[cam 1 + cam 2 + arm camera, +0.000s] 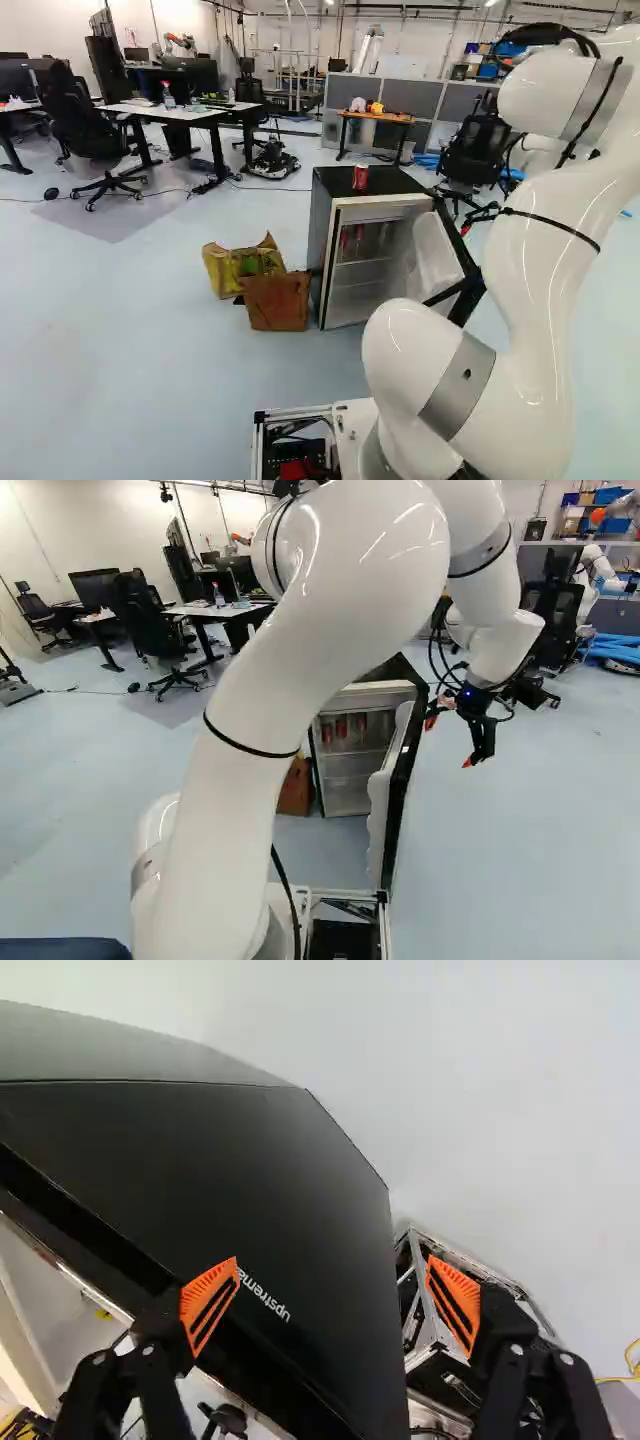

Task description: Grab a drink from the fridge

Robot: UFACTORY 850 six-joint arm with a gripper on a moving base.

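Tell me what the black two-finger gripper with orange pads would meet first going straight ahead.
Most likely the open, flat black fridge door, which lies straight ahead of the gripper; how far off is unclear.

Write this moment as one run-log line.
fridge door: open | fingers: apart, holding nothing | red can: atop fridge | red drinks: inside

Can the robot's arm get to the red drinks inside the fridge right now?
Probably not straight away. The fridge is open, but its door stands between the gripper and the red drinks, so it likely must go around.
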